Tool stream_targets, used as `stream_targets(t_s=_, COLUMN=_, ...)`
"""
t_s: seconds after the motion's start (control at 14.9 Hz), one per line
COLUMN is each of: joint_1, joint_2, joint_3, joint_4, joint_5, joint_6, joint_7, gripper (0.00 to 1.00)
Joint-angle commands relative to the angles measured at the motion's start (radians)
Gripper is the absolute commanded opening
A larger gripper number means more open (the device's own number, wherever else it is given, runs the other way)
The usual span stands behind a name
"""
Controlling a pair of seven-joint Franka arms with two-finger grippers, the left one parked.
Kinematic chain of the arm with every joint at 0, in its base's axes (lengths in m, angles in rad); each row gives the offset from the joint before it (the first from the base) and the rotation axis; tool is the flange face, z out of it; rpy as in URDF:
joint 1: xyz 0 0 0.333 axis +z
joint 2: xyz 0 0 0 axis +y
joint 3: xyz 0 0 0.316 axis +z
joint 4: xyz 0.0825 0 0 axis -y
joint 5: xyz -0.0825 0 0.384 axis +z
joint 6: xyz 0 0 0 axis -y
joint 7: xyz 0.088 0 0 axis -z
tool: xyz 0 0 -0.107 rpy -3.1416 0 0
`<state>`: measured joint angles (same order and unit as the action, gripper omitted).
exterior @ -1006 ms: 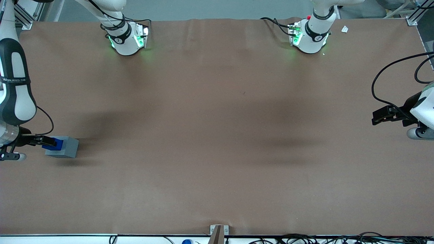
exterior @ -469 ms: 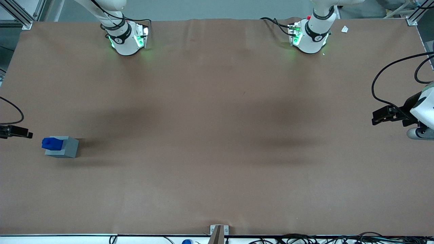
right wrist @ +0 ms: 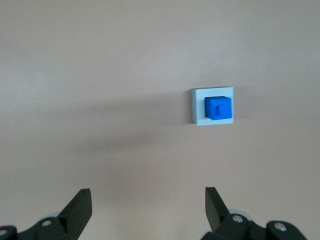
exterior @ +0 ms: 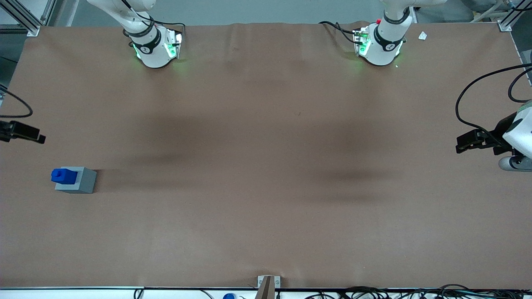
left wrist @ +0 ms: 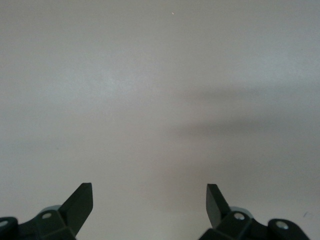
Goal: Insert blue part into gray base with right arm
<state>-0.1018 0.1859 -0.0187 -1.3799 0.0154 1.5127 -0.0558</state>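
Observation:
The blue part (exterior: 63, 175) sits upright in the recess of the gray base (exterior: 81, 181) on the brown table, at the working arm's end. In the right wrist view the blue part (right wrist: 219, 108) is seated in the gray base (right wrist: 199, 106), with its notch on top. My right gripper (right wrist: 148, 200) is open and empty, high above the table and apart from the block. In the front view only a black tip of the right gripper (exterior: 25, 133) shows at the frame's edge, farther from the camera than the block.
The brown table (exterior: 266, 166) stretches toward the parked arm's end. The two arm bases (exterior: 154, 45) stand at the table's back edge. A small mount (exterior: 268, 284) sits at the front edge, with cables along it.
My right gripper has let go of the blue part, which stays in the gray base. The arm has lifted and drawn away, farther from the front camera.

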Motion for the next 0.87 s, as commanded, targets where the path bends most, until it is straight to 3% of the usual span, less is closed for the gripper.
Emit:
stream_targets(t_s=0.0, joint_1=0.057, joint_2=-0.08, joint_3=-0.004, joint_4=-0.041, joint_5=0.0, joint_6=-0.029, joint_7=0.031, gripper=1.0)
stream_targets(t_s=0.27, joint_1=0.105, joint_2=-0.157, joint_3=-0.004, joint_4=-0.102, joint_5=0.001, joint_6=-0.036, joint_7=0.042, gripper=1.0)
stream_targets(t_s=0.8, joint_1=0.105, joint_2=-0.218, joint_3=-0.003, joint_4=-0.142, joint_5=0.006, joint_6=-0.045, joint_7=0.042, gripper=1.0)
